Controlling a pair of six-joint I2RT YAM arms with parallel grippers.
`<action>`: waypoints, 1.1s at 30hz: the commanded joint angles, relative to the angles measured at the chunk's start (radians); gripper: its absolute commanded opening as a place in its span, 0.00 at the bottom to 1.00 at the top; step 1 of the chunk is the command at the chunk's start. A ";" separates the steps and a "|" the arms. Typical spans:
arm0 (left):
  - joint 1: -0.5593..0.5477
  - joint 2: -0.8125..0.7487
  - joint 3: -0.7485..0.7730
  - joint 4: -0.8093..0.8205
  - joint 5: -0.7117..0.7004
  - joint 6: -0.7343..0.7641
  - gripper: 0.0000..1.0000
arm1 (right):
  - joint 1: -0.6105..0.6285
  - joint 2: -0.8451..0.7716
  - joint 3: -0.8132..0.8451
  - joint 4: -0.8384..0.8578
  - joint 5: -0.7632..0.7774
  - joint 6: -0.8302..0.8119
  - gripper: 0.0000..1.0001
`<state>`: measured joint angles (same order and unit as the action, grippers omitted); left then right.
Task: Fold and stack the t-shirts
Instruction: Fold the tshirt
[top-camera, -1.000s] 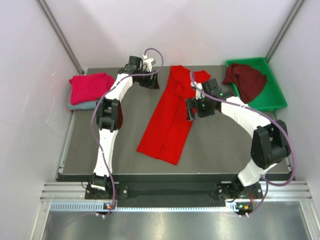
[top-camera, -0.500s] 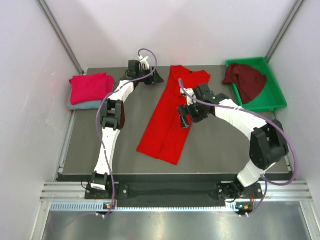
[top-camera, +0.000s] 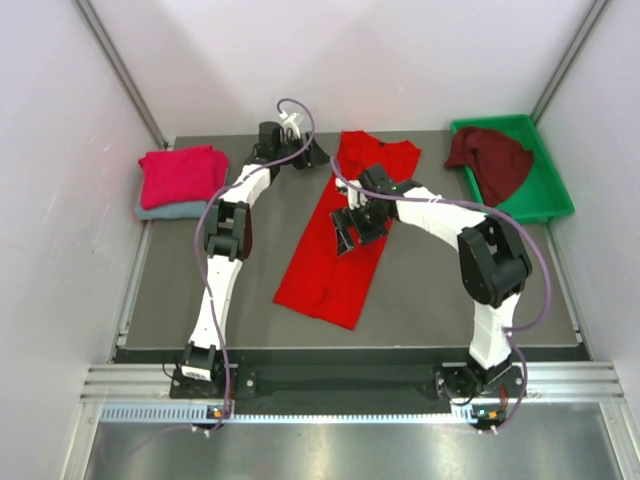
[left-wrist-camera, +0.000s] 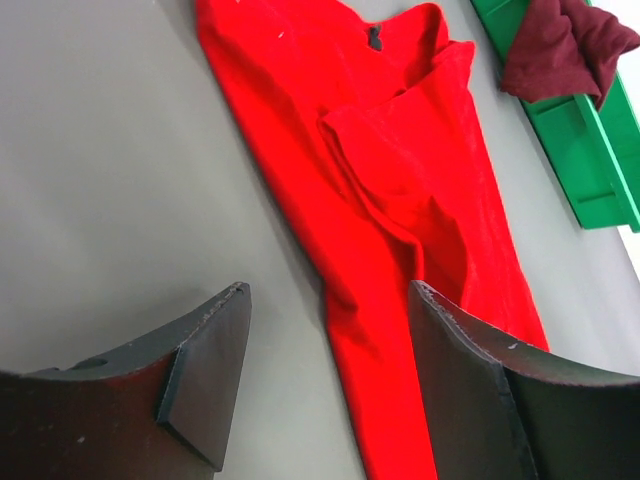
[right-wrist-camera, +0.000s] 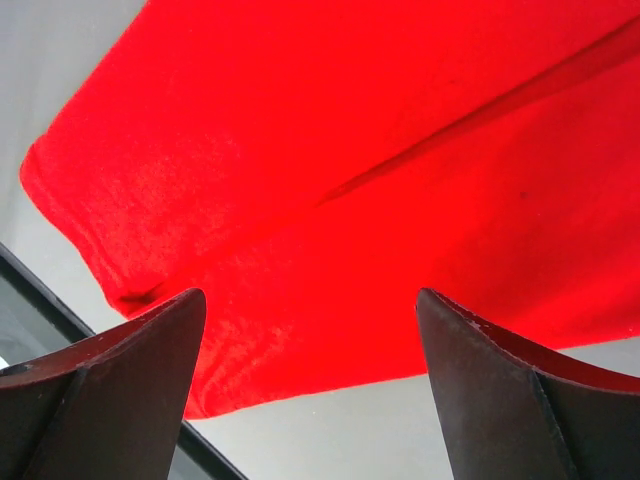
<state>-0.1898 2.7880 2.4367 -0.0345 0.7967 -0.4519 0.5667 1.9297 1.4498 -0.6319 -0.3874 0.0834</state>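
Your right gripper has swung left over the bright red t-shirt, which lies lengthwise mid-table; both it and the left gripper hold nothing, jaws apart, so the crosswise fold likely comes next.

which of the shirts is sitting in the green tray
The dark maroon shirt, bunched in the green tray at the far right. The bright red one lies stretched mid-table; the crimson-pink one sits folded on the grey-blue one, far left.

Dark grey table, plain white walls, metal rail in front
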 joint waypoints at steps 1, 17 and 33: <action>-0.019 0.033 0.033 0.079 0.036 -0.034 0.68 | 0.004 -0.032 0.021 0.003 -0.019 0.015 0.87; -0.077 0.062 0.007 0.110 0.029 -0.064 0.31 | -0.010 -0.071 -0.114 0.021 -0.011 0.021 0.88; -0.042 0.065 0.013 0.113 -0.059 -0.019 0.27 | 0.035 -0.045 -0.181 0.023 -0.099 0.064 0.88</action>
<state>-0.2390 2.8407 2.4386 0.0372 0.7391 -0.4946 0.5789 1.8854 1.2781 -0.6209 -0.4503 0.1223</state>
